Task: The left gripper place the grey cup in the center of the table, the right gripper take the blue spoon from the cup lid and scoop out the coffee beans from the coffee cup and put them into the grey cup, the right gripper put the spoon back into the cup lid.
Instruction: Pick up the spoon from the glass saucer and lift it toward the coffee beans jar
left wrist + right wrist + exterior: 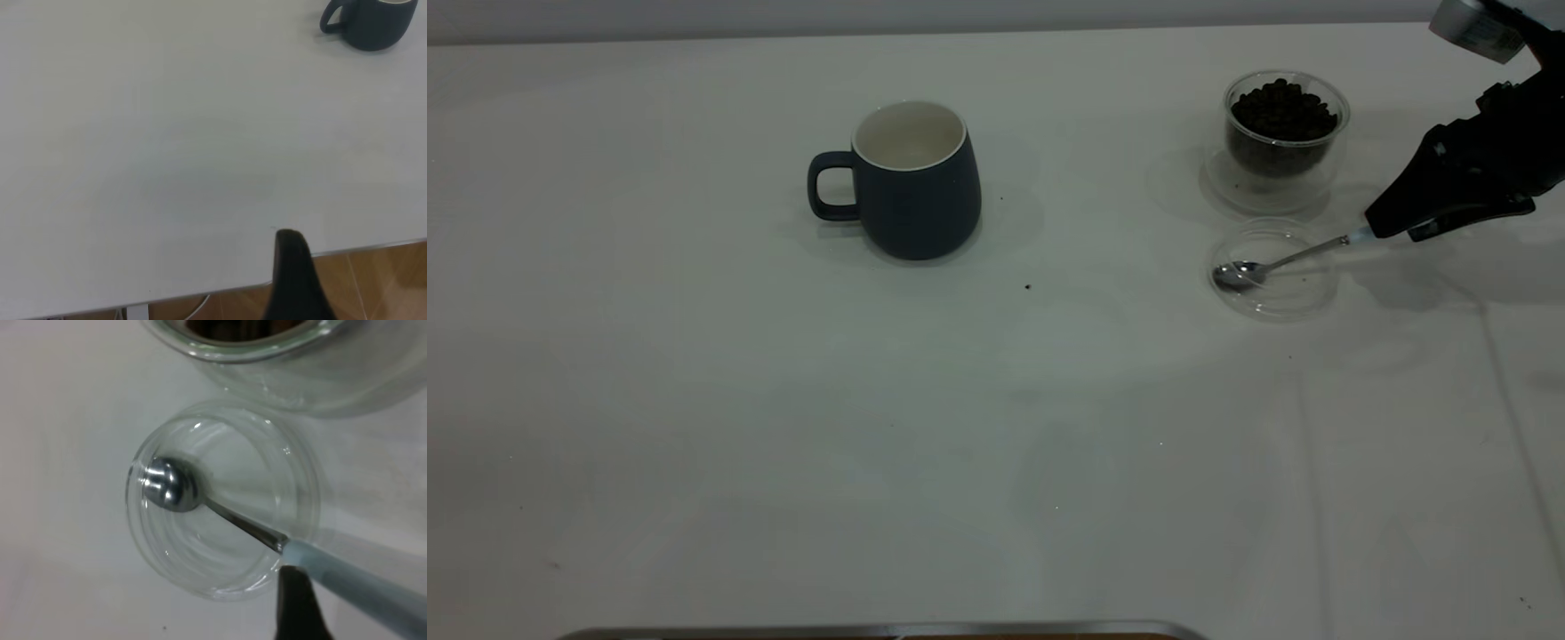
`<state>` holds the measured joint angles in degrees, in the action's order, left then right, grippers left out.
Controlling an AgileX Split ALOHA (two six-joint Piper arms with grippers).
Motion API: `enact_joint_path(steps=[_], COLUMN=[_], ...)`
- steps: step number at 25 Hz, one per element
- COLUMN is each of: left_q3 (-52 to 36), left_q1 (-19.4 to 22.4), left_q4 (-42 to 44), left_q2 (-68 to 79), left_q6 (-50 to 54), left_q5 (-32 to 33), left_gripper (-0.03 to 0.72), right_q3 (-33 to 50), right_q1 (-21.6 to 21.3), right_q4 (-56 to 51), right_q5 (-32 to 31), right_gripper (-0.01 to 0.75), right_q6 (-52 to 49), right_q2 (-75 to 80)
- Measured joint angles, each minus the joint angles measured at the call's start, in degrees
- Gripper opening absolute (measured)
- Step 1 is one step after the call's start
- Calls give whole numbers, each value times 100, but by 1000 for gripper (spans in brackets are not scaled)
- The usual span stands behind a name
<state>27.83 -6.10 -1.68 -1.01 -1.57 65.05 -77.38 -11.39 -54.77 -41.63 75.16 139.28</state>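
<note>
My right gripper [1392,228] is closing on the blue spoon [1280,262] handle so I can lift it; bowl's sitting in the cup lid [1303,298]; grey cup [914,180] waits mid-table for the beans.

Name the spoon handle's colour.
Pale light blue, almost white; the blue spoon shows best in the right wrist view.

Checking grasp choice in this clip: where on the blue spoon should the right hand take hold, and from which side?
By the pale handle of the blue spoon, coming from the right. Its bowl lies in the cup lid, and the handle sticks out over the rim toward the right hand, away from the coffee cup.
</note>
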Motion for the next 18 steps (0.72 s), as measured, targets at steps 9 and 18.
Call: enact_joint_path(steps=[9, 18], left_q3=[0, 0], left_q1=[0, 0], left_q4=[0, 0], left_q2=[0, 0], left_q6=[0, 18], left_q5=[0, 0], left_gripper=[555, 555], right_q3=[0, 0], right_q1=[0, 0], right_q4=[-14, 246], right_q5=[-581, -865], right_gripper=[203, 107], right_q6=[-64, -319], right_q2=[-18, -649])
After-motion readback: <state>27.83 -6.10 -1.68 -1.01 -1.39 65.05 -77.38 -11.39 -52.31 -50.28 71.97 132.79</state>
